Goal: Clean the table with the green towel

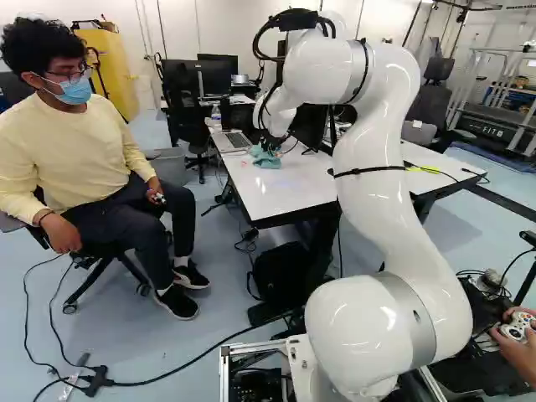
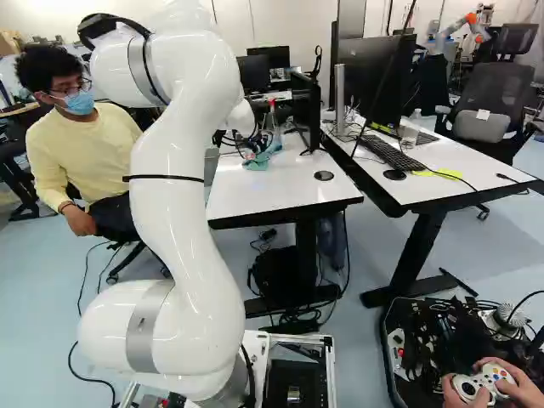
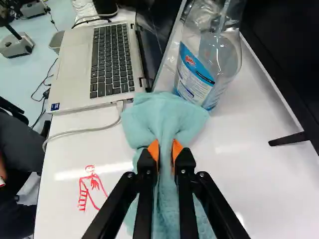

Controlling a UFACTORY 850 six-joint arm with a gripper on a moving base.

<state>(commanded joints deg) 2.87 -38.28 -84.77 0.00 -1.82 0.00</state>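
The arm point(image 1: 374, 159) arches forward, jaws (orange-padded) pinching the towel point(image 3: 162, 117).

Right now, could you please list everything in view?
Cloth towel: one, blue-green, in the gripper
Open laptop: one, silver, beside the towel
Plastic bottle: one, clear, beside the towel
Rectangular tables: several, white-topped, ahead
Marker drawing: one, red, on a table
Monitors: several, black, on tables
Swivel chairs: several, black, around tables
Bag: one, black, under a table
Cabinet: one, yellow, far wall
Game controller: one, white, right of the arm
Gripper: one, black, on the towel
Arm: one, white, on its base
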